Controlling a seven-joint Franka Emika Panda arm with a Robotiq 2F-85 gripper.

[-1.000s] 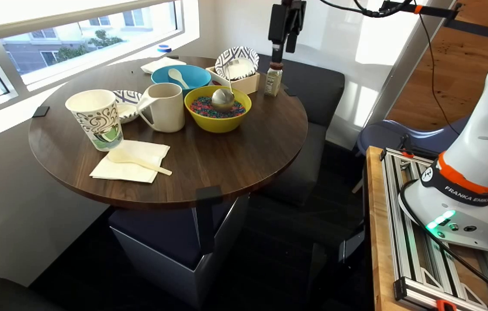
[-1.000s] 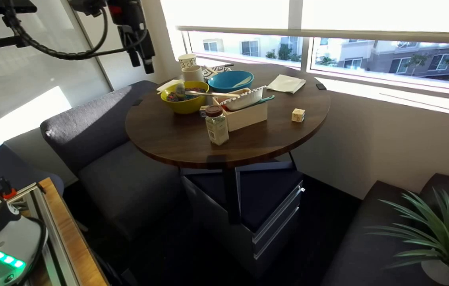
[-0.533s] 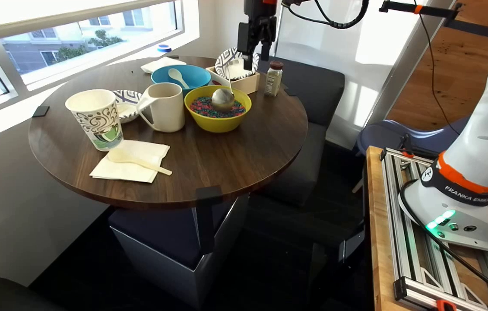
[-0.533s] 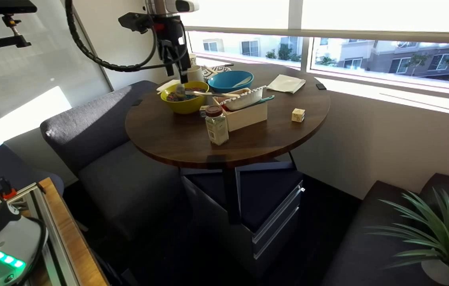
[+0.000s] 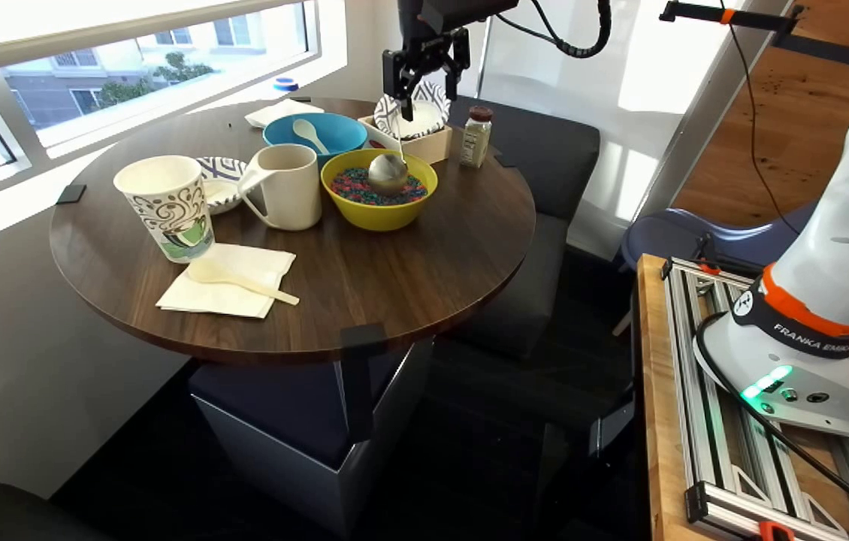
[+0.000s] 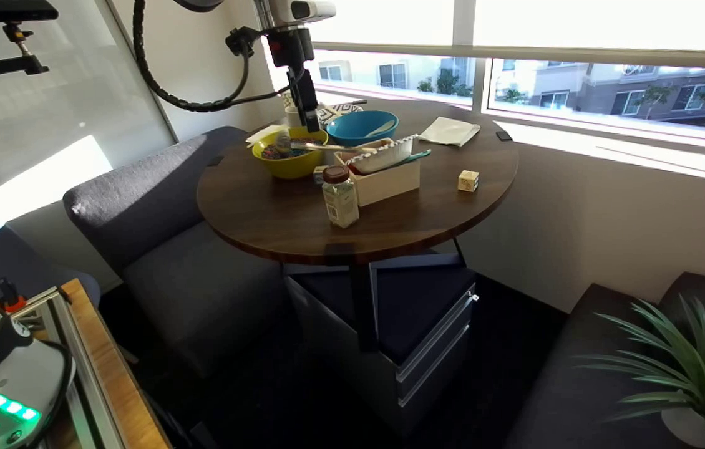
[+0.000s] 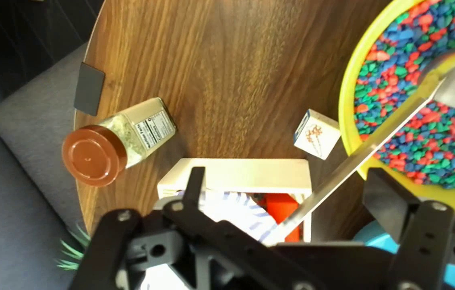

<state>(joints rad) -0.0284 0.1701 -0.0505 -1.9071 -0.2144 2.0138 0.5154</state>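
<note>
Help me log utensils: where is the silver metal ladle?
In the wrist view, the ladle has its scoop at far right, in the round yellow bowl of coloured gravel, its handle slanting over the pale rectangular wooden box.

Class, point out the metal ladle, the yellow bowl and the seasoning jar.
Metal ladle (image 5: 388, 176): in an exterior view, on its rounded scoop.
Yellow bowl (image 6: 290, 167): in an exterior view, on its outer wall.
Seasoning jar (image 7: 137, 135): in the wrist view, on its body.

The ladle (image 5: 388, 174) is silver, the bowl (image 5: 378, 218) plain yellow
</note>
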